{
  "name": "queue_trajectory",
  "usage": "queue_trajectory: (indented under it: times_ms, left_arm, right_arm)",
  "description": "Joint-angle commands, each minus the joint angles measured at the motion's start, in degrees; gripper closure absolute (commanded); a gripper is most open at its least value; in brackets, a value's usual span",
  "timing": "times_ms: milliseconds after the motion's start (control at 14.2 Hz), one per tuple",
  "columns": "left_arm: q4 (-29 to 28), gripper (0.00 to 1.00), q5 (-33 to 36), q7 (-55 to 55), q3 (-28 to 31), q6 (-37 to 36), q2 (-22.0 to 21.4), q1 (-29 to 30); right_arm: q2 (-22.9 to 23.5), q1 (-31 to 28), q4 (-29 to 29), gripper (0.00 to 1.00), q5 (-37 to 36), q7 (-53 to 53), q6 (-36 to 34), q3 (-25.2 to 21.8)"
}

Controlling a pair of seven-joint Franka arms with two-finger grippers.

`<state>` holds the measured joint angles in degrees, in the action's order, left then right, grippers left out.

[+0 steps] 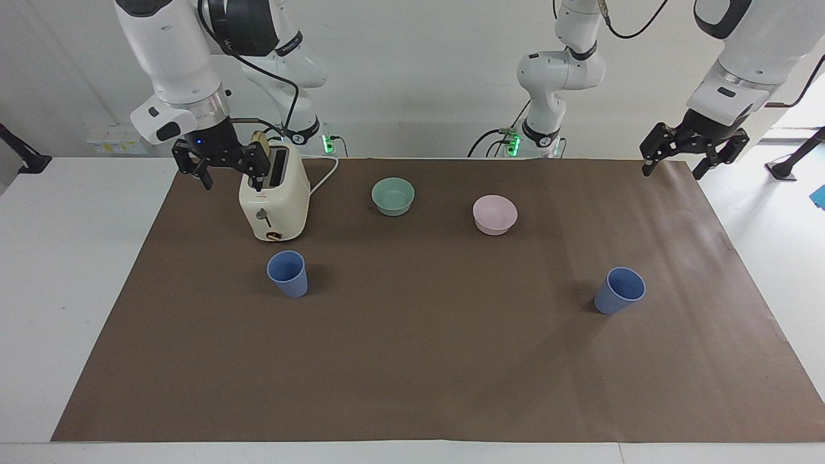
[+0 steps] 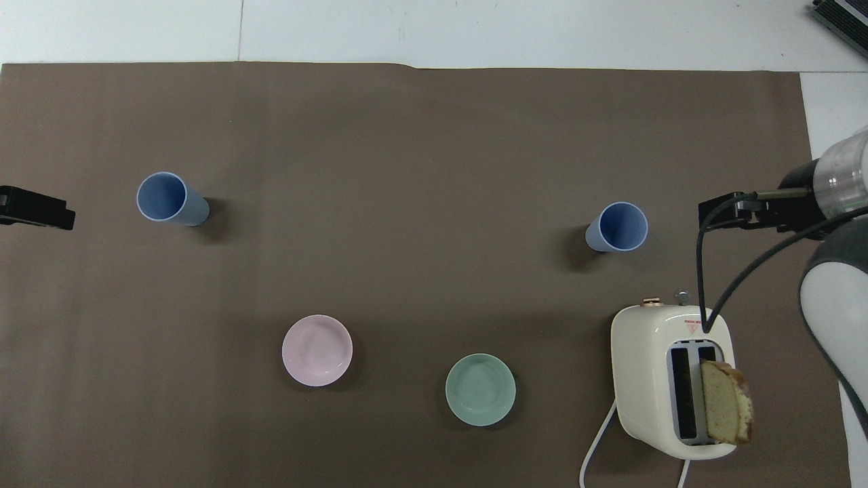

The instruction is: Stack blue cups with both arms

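Two small blue tapered plastic cups [image 1: 287, 273] [image 1: 619, 290] stand well apart, one toward each arm's end. Nearer the robots: cream toaster [image 1: 274, 200], apparently holding bread slice [image 2: 727, 401], then teal-green bowl [image 1: 393, 196], pink bowl [image 1: 494, 214] beside it.

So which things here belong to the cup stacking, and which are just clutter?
Job:
- blue cup by the toaster
- blue cup toward the left arm's end
- left gripper, open
- right gripper, open

Clutter:
- toaster with bread
- teal bowl
- pink bowl
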<state>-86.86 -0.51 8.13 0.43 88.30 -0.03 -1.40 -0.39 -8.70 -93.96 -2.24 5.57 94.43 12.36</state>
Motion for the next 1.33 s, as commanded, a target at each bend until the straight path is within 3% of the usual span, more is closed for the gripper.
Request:
queue_trajectory:
  times_ms: [0, 1263]
  left_arm:
    - [-1.38, 0.00, -0.37, -0.13, 0.53, -0.24, -1.20, -0.62]
    - [-1.03, 0.00, -0.37, -0.74, 0.53, -0.15, -1.12, -0.89]
  right_arm:
    - [-1.81, -1.06, -2.28, 0.00, 0.57, -1.79, 1.37, 0.29]
    - [-1.81, -1.06, -2.37, 0.00, 0.57, -1.79, 1.37, 0.21]
